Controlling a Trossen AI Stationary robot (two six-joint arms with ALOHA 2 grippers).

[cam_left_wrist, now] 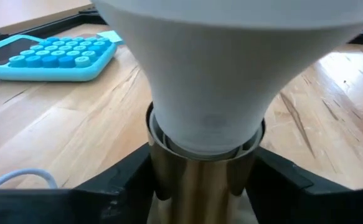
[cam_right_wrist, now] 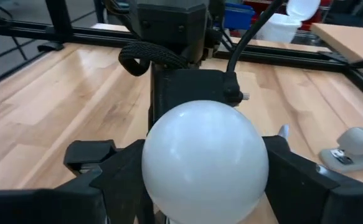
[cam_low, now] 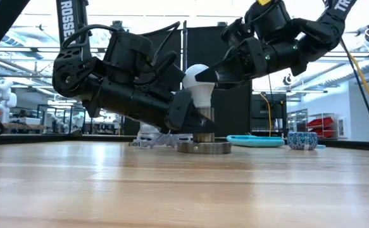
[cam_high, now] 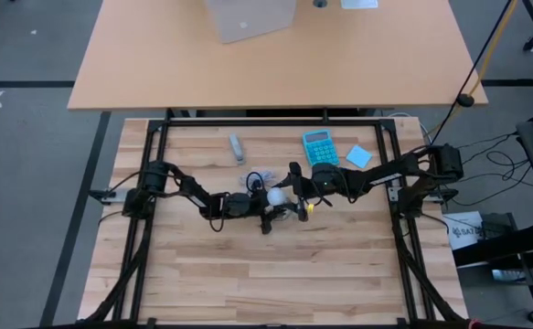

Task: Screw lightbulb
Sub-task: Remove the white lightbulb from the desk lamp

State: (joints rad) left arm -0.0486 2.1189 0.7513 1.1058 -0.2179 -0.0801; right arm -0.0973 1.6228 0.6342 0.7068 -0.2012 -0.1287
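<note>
The lightbulb [cam_low: 196, 82] stands upright near the middle of the wooden table [cam_high: 248, 274], its screw end seated in a brass-coloured socket sleeve [cam_left_wrist: 200, 177] that rises from a round grey metal base [cam_low: 204, 147] resting on the tabletop. The left gripper [cam_low: 193, 120] reaches in low from the left side, its two dark fingers [cam_left_wrist: 116, 186] set either side of the brass sleeve just below the bulb's neck; in the left wrist view they lie against the sleeve, clamping the socket rather than the bulb. The right gripper [cam_low: 219, 75] comes in from above on the right side, its fingers [cam_right_wrist: 116, 171] spread wide and pressed against opposite sides of the bulb's rounded white head, so it has hold of the lightbulb. The two arms meet at the bulb in the high view [cam_high: 275, 194]. Elsewhere on the table: a turquoise calculator [cam_high: 319, 148] and a light blue note pad [cam_high: 358, 156] beyond the bulb, a grey stapler [cam_high: 237, 146] well apart to the left, and a white coiled cable [cam_low: 151, 136] just beside the socket base
</note>
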